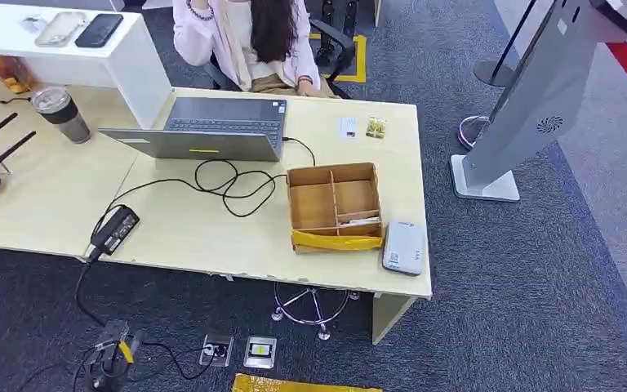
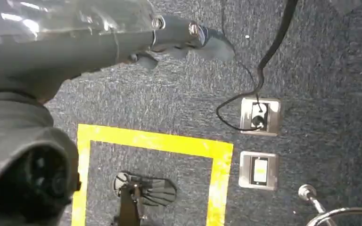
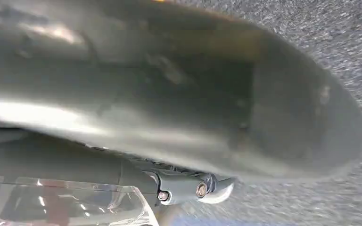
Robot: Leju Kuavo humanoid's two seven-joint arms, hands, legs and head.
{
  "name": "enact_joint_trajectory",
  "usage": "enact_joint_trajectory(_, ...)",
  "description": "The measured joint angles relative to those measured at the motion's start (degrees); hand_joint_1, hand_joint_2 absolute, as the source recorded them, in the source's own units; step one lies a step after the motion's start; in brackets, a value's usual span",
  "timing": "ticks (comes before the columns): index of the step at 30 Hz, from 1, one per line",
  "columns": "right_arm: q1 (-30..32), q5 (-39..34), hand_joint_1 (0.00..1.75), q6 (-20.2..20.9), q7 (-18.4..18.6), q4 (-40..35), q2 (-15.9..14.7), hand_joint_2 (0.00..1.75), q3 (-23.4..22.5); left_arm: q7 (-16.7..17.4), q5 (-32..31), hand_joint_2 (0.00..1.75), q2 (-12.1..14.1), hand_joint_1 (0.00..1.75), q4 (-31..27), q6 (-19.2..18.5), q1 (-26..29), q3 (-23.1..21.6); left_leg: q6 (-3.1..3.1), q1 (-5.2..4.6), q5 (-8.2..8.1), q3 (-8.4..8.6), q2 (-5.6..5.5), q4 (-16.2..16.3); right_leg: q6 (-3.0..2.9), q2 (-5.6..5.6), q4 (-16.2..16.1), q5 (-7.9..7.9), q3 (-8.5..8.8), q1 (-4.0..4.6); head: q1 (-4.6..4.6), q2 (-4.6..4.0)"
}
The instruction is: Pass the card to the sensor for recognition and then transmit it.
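My left hand point(image 2: 188, 40) hangs over carpet, fingers hidden; right hand point(image 3: 193, 188) equally unclear. The card point(image 1: 347, 127), probably, lies upper-centre on the bench point(image 1: 180, 229); reaching blind risks snagging the laptop cable point(image 1: 229, 184).

I see a pale wood-grain desk point(image 1: 188, 229) with a matt finish. On it sit a brown cardboard divider box point(image 1: 334, 206) patched with glossy yellow tape, a smooth grey plastic card reader point(image 1: 403, 247) and a matt silver laptop point(image 1: 204, 131). The floor is rough grey carpet point(image 1: 522, 286). My left hand point(image 2: 188, 40) looks smooth grey plastic.
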Motion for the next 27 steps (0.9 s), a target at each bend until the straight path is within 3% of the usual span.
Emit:
enact_joint_trajectory(7, 0.14, -0.15, 0.00, 0.28, -3.39, 0.33, 1.46, 0.00, -3.54, -1.01, 1.68, 0.00, -0.07, 0.00, -2.58, 2.84, 0.93, 0.00, 0.00, -0.01, 0.00, 0.00, 0.02, 0.00, 0.00, 0.00, 0.00, 0.00, 0.00, -0.01, 0.00, 0.00)
enact_joint_trajectory(12, 0.16, 0.28, 0.00, 0.18, -4.55, 0.48, 2.36, 0.00, -5.05, 0.52, 3.06, 0.00, -0.26, 0.00, -4.30, 5.51, 1.60, 0.00, 0.00, -0.01, 0.00, 0.00, 0.02, 0.00, 0.00, 0.00, 0.00, 0.00, 0.00, -0.01, 0.00, 0.00)
enact_joint_trajectory(27, 0.19, 1.18, 0.00, -1.05, -6.99, 0.94, 4.24, 0.00, -7.50, -1.03, 3.72, 0.00, -0.52, 0.00, -8.35, 7.67, 3.15, -0.26, 0.00, -0.01, 0.00, 0.01, 0.03, 0.00, 0.00, 0.01, 0.00, 0.00, 0.00, -0.01, -0.02, 0.00)
